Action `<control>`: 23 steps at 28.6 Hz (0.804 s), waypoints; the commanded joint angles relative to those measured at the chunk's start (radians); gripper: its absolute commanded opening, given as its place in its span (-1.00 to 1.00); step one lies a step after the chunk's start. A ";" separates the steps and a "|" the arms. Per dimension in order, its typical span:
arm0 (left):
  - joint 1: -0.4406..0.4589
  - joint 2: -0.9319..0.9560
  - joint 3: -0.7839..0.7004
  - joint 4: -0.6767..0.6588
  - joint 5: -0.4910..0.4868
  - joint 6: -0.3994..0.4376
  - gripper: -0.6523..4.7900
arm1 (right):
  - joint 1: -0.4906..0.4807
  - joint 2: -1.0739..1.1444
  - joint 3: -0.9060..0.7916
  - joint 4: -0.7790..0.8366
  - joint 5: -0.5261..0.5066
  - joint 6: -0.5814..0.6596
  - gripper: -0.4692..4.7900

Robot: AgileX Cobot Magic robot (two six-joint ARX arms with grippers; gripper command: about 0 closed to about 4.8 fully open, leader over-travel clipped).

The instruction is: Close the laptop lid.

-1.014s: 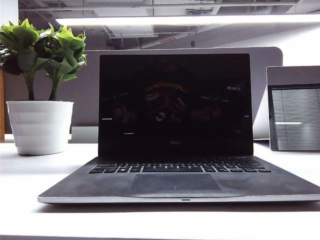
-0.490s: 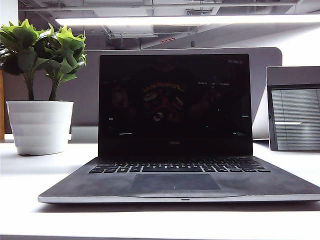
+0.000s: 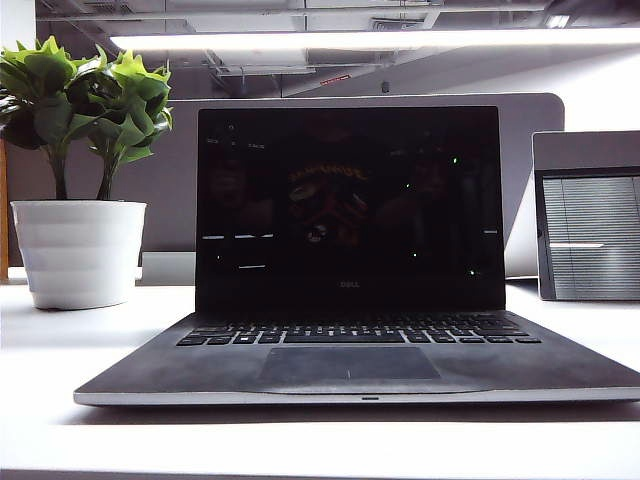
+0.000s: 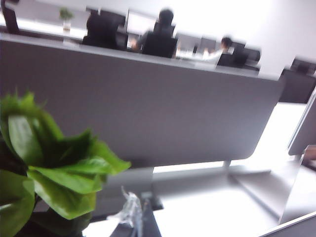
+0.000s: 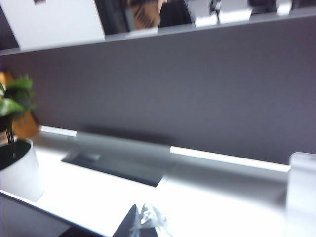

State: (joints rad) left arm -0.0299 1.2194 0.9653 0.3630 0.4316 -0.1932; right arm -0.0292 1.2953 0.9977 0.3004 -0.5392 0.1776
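The silver Dell laptop sits open in the middle of the exterior view, and its lid (image 3: 350, 210) stands nearly upright with the glossy black screen facing the camera. The keyboard deck (image 3: 350, 365) lies flat on the white table. Only my right gripper's blurred tip shows in the exterior view, at the top right edge. In the left wrist view, my left gripper (image 4: 137, 217) appears as one dark tip with pale tape, jaws together, above the table beside plant leaves. My right gripper (image 5: 143, 222) looks the same in the right wrist view, shut on nothing. A grey edge (image 5: 29, 217) near it may be the lid's top.
A green plant in a white pot (image 3: 80, 250) stands left of the laptop. At the right stands a grey upright framed panel with a blinds pattern (image 3: 590, 220). A grey desk divider (image 3: 170, 180) runs behind the laptop.
The faint reflections in the black screen have shifted, and my right gripper's tip has come in at the top right edge. The lid stands at the same angle.
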 commanded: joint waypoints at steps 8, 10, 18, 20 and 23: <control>0.040 0.380 0.231 0.006 0.296 0.036 -0.78 | -0.029 0.357 0.272 -0.126 -0.237 -0.055 -0.84; 0.042 0.421 0.252 -0.010 0.356 0.036 -0.78 | -0.029 0.401 0.292 -0.145 -0.293 -0.055 -0.84; 0.043 0.476 0.260 -0.052 0.445 0.037 -0.78 | -0.025 0.460 0.301 -0.163 -0.362 -0.055 -0.84; 0.043 0.476 0.260 -0.055 0.449 0.036 -0.78 | -0.025 0.460 0.302 -0.161 -0.364 -0.055 -0.84; 0.042 0.476 0.260 -0.065 0.476 0.035 -0.78 | -0.025 0.460 0.301 -0.163 -0.393 -0.055 -0.84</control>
State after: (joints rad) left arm 0.0143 1.7000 1.2209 0.2985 0.8806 -0.1566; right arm -0.0555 1.7576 1.2919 0.1291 -0.8989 0.1253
